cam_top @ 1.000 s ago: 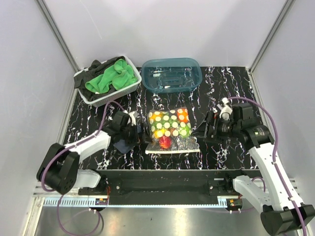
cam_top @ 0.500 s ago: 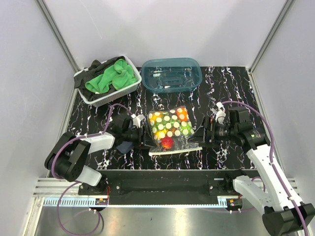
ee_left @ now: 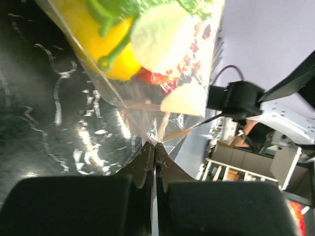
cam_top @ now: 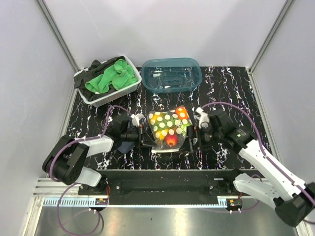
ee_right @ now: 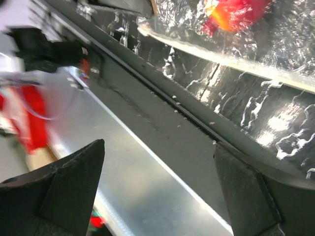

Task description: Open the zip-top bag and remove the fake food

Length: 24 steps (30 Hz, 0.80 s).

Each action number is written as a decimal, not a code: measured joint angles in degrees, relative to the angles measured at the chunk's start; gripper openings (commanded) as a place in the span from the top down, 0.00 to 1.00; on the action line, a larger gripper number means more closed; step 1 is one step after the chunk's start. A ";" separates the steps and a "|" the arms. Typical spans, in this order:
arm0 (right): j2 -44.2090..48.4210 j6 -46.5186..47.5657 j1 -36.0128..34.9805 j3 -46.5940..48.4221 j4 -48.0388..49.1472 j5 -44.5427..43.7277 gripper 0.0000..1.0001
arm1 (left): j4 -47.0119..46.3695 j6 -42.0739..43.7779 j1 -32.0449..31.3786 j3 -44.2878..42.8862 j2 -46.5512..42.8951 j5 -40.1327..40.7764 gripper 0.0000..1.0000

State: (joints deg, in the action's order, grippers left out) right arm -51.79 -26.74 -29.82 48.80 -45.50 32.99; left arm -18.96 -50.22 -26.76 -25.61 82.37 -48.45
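Left pincer now tight on zip-top bag corner; right pincer wide alongside.

No legible text or labels

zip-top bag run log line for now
left pincer: shut on zip-top bag corner | right pincer: open, beside bag | fake food: inside bag
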 measured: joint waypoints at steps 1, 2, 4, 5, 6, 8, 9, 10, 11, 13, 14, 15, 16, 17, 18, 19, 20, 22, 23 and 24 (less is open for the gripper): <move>-1.07 0.31 -2.95 0.72 0.22 -2.67 0.00 | 0.20 -1.09 0.00 -0.07 -0.85 0.00 1.00; -2.32 1.14 -5.60 1.77 0.33 -5.16 0.00 | 0.55 -1.86 -0.02 -0.24 -1.73 0.02 1.00; -4.46 2.99 -9.62 4.13 0.50 -10.21 0.00 | 2.58 -3.67 -0.09 -1.40 -4.13 0.17 1.00; -5.33 4.70 -10.99 5.22 1.05 -12.79 0.00 | 3.89 -4.63 -0.15 -2.38 -5.25 0.28 1.00; -5.75 6.47 -11.98 5.84 2.05 -15.23 0.00 | 5.22 -5.75 -0.20 -3.58 -6.47 0.63 1.00; -5.42 10.62 -12.52 6.05 4.13 -19.89 0.02 | 7.58 -8.17 -0.22 -6.14 -9.01 1.16 1.00; -5.11 12.48 -12.55 6.05 4.70 -21.29 0.03 | 8.37 -9.81 -0.26 -7.21 -10.12 1.49 1.00; -4.37 16.24 -12.52 6.03 6.49 -23.17 0.03 | 8.87 -11.15 -0.26 -7.85 -11.06 1.75 1.00; -4.20 17.05 -12.57 6.03 6.95 -23.47 0.04 | 9.29 -12.81 -0.31 -8.35 -12.02 2.10 1.00; -3.61 21.88 -12.90 6.03 9.57 -24.35 0.05 | 10.16 -16.61 -0.39 -8.87 -13.57 3.02 1.00; -3.63 23.63 -13.22 6.03 10.56 -24.63 0.05 | 10.54 -18.25 -0.55 -8.92 -14.10 3.48 1.00; -3.80 25.75 -13.84 6.03 11.63 -25.20 0.06 | 11.04 -19.93 -0.70 -9.05 -14.40 3.98 1.00; -4.20 27.71 -14.95 6.03 12.63 -26.18 0.06 | 11.67 -21.49 -0.87 -9.25 -14.62 4.46 1.00; -4.57 29.18 -15.82 6.03 13.22 -26.62 0.07 | 12.33 -22.80 -1.07 -9.42 -14.86 5.01 1.00; -4.90 31.04 -17.09 5.57 14.67 -27.32 0.08 | 12.87 -23.93 -1.22 -9.66 -15.08 5.60 1.00; -4.98 32.24 -17.92 5.14 15.52 -27.63 0.09 | 13.40 -25.22 -1.42 -9.99 -15.32 6.34 1.00; -4.94 33.97 -19.04 4.31 16.74 -28.09 0.09 | 13.51 -26.82 -1.62 -10.45 -15.69 7.23 1.00; -4.90 36.02 -20.41 3.13 18.27 -28.98 0.12 | 13.70 -28.35 -2.03 -11.10 -15.91 8.35 1.00; -4.90 37.05 -21.16 2.58 18.91 -29.24 0.14 | 13.75 -29.22 -2.27 -11.50 -16.00 8.87 1.00; -4.90 37.75 -21.81 2.27 19.34 -29.55 0.15 | 13.88 -30.32 -2.64 -12.04 -16.04 9.68 1.00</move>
State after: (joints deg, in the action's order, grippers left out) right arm -56.69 11.00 -51.64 51.07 -26.15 3.44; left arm -5.08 -80.53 -29.41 -37.65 66.32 -38.76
